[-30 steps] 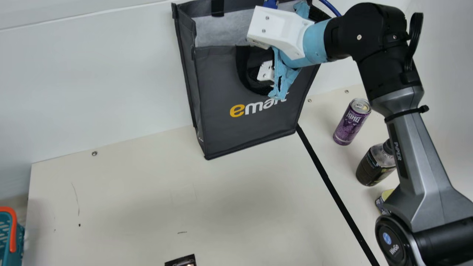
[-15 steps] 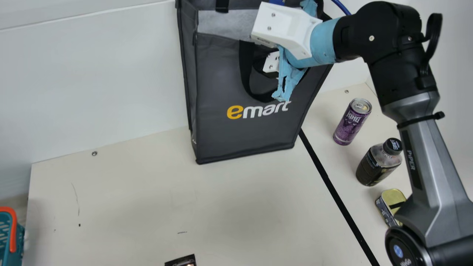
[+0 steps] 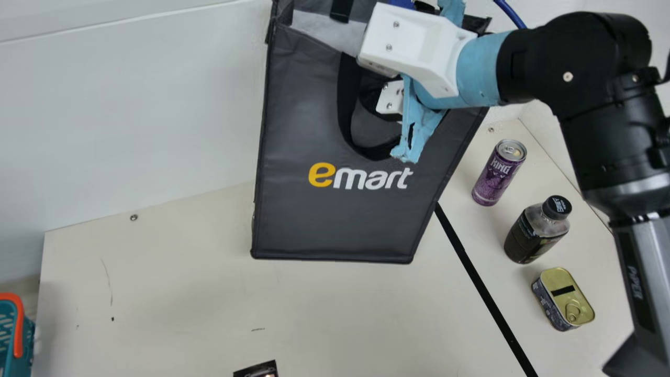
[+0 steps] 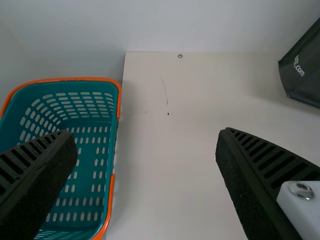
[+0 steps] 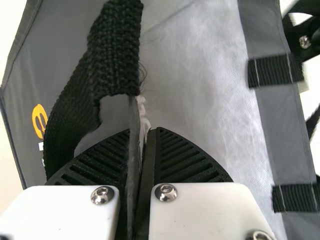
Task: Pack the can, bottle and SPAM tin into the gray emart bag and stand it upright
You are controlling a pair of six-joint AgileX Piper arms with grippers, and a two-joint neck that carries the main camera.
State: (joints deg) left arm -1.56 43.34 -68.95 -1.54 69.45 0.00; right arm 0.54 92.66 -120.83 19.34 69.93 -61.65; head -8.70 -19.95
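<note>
Pale wall (image 3: 131, 115) at the back, cream table (image 3: 183, 293) below it, and toward 12 o'clock in the main view the gray emart bag (image 3: 335, 225) hangs at a tilt. Its right end effector (image 5: 150, 131) is clamped on the bag's fabric edge, beside a black woven handle (image 5: 115, 50). I cannot tell whether the base touches down. Seen from the bag, the purple can (image 3: 497, 175) stands at 3 o'clock, with the dark bottle (image 3: 528, 241) and SPAM tin (image 3: 557, 298) at 4 o'clock; all 3 are outside it. The left end effector (image 4: 146, 134) is spread and empty, near the teal basket (image 4: 95, 160).

Placing the bag comes next, I'd judge. Let go while it leans, and it could topple or fold, since only 1 edge is gripped. Swing it toward 3 or 4 o'clock and its swaying base might knock the can or bottle over. The slack handle could also snag the fingers on release.
</note>
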